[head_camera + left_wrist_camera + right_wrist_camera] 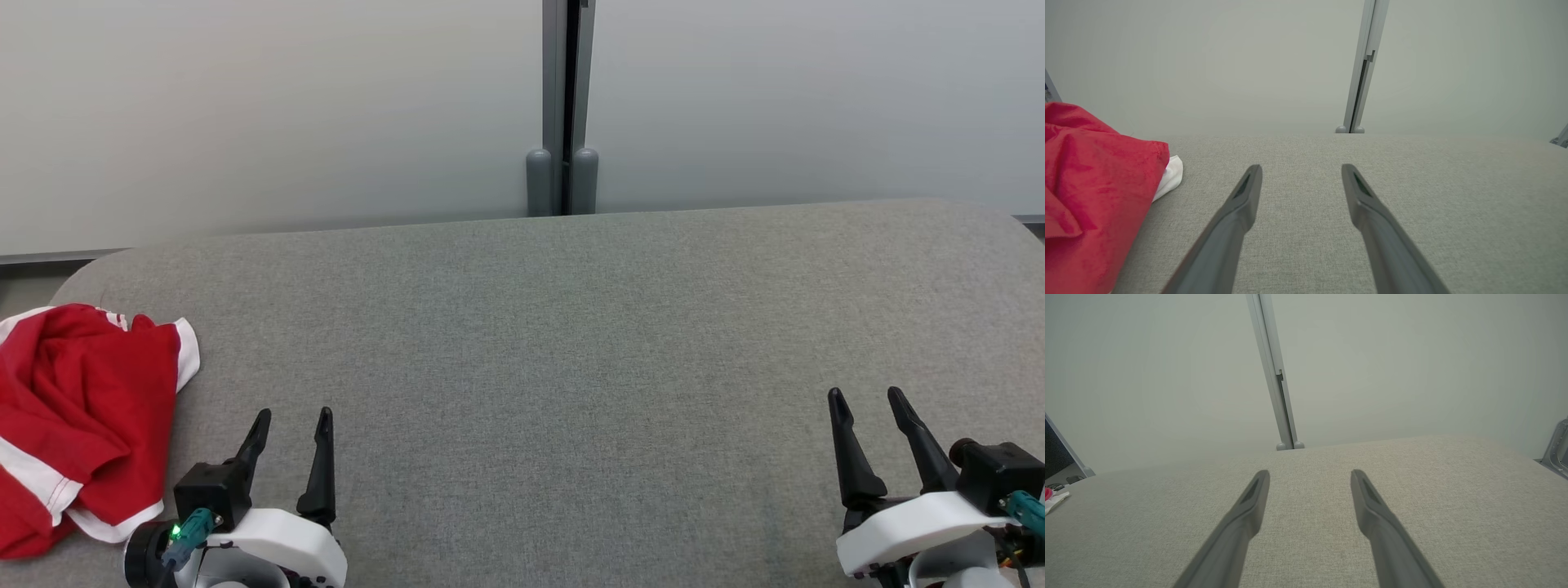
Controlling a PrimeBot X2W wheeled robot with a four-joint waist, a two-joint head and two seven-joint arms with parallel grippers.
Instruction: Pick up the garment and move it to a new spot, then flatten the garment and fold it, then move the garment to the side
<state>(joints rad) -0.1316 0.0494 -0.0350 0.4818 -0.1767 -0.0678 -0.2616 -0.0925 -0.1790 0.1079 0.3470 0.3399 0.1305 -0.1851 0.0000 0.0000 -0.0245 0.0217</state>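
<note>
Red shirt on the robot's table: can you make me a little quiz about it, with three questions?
1. True or false: the red garment lies neatly folded on the grey surface.
2. Which is nearer the garment? A: the left gripper. B: the right gripper.
3. Fill the gap: both grippers' jaws stand ___, holding nothing.

Key: 1 false, it is crumpled in a heap; 2 A; 3 open.

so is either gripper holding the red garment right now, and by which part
Nothing is held. The left gripper and right gripper are both open over the grey surface; the garment lies crumpled, apart from them.
</note>
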